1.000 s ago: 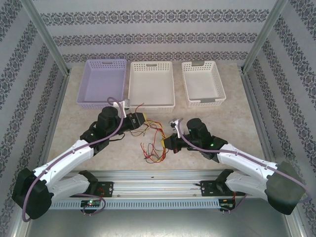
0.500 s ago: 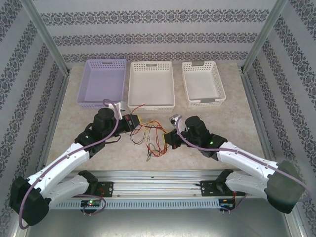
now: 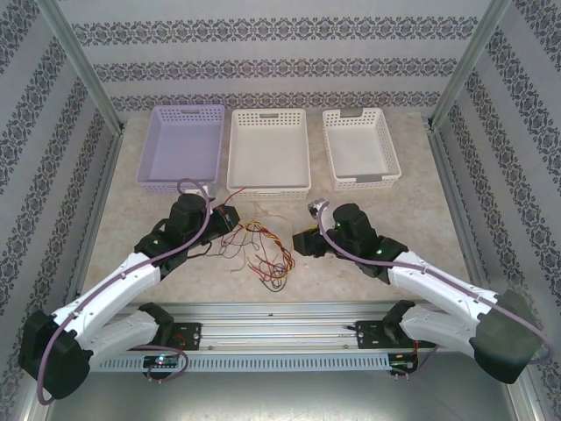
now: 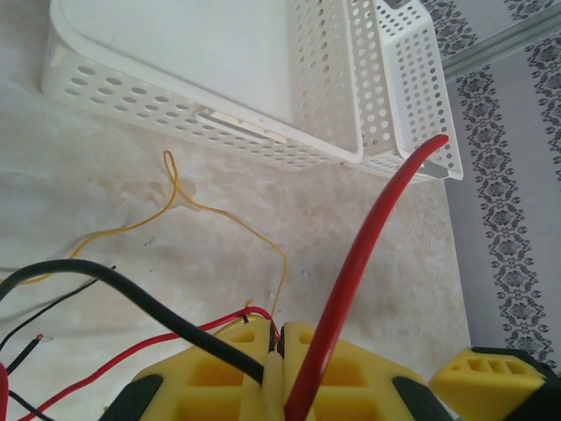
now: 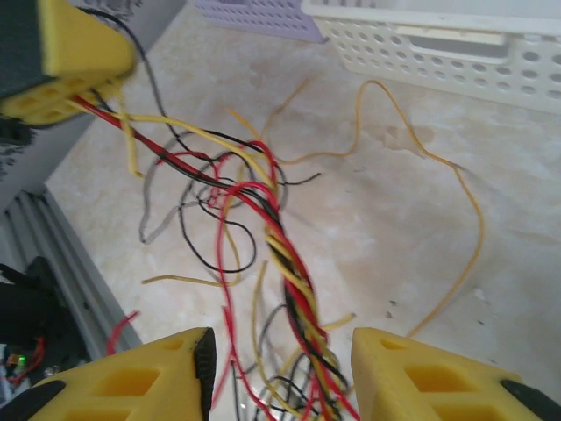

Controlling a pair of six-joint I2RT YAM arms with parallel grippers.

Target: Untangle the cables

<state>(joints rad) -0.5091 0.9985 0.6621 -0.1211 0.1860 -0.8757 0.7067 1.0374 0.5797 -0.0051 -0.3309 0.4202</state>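
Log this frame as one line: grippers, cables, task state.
left gripper: shut on cables | right gripper: open, nothing between fingers | cables: tangled on table, before middle white basket | untangling: not done

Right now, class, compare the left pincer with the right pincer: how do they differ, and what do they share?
The left pincer is shut, clamping red and black cables; the right pincer is open, gripping nothing. The left pincer pinches single strands, while the right pincer is beside the twisted part, with nothing between its fingers. Both have yellow fingers and face the tangle.
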